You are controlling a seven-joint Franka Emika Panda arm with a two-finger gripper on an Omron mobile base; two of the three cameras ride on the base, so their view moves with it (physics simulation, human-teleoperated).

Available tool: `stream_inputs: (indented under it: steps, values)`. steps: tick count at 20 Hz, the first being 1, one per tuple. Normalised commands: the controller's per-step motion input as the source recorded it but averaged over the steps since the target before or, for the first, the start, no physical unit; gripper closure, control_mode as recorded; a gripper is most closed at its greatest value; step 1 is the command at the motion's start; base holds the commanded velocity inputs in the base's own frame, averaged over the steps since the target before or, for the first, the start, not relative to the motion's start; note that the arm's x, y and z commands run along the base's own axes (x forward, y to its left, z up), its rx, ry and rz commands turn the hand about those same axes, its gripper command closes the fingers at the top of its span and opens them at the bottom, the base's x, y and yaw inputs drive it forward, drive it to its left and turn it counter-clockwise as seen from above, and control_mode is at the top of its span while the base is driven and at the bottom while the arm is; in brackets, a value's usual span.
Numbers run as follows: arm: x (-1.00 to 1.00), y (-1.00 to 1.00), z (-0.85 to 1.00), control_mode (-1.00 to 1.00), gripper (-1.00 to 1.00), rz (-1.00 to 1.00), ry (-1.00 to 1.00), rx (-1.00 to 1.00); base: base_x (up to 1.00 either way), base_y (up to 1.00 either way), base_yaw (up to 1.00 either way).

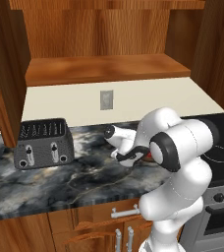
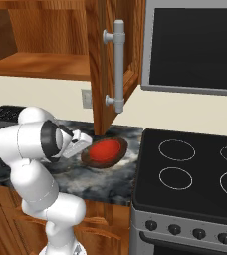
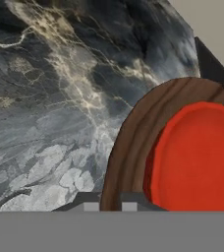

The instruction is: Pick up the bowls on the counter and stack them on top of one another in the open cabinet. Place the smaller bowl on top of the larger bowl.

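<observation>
Right up close in the hand view, the two finger tips poke up at the bottom edge, sitting close together with just a narrow gap, and the gripper has them set on either side of the near rim of the brown bowl. Whether they actually pinch that rim, I cannot tell. The red bowl sits inside the brown one, nested right there on the counter, dark marble with pale and gold veins spreading away to the left.

From the right base view, the white arm bends low over the counter and the hand reaches to the left edge of the brown bowl, with the red bowl glowing in its middle. Both bowls lie near the stovetop, just beside the counter's right end. Behind them hangs the open cabinet door with its grey handle.

In the left base view, the arm's elbow covers the bowls almost wholly. Further left on the counter stands a dark toaster. Beyond, an outlet on the pale wall, and above it the cabinet with its flat shelf board.
</observation>
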Motion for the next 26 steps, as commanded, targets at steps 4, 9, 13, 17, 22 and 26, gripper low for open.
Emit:
stream_inputs:
  steps: [4,9,13,17,22,26]
  values:
    - [-0.07,-0.15,0.03,-1.0,1.0,0.0,0.0,-0.09,0.0,0.0,0.0]
    - [-0.07,-0.19,0.01,-1.0,1.0,0.0,0.0,-0.08,0.0,0.0,0.0]
    - [-0.05,-0.2,0.01,-1.0,1.0,0.0,0.0,-0.07,0.0,0.0,0.0]
    - [-0.04,-0.22,0.02,-1.0,1.0,0.0,0.0,-0.05,0.0,0.0,0.0]
    - [0.0,-0.13,0.0,-1.0,1.0,0.0,0.0,-0.01,0.0,0.0,0.0]
    - [0.0,-0.07,0.12,-1.0,1.0,0.0,-0.01,0.0,0.0,0.0,0.0]
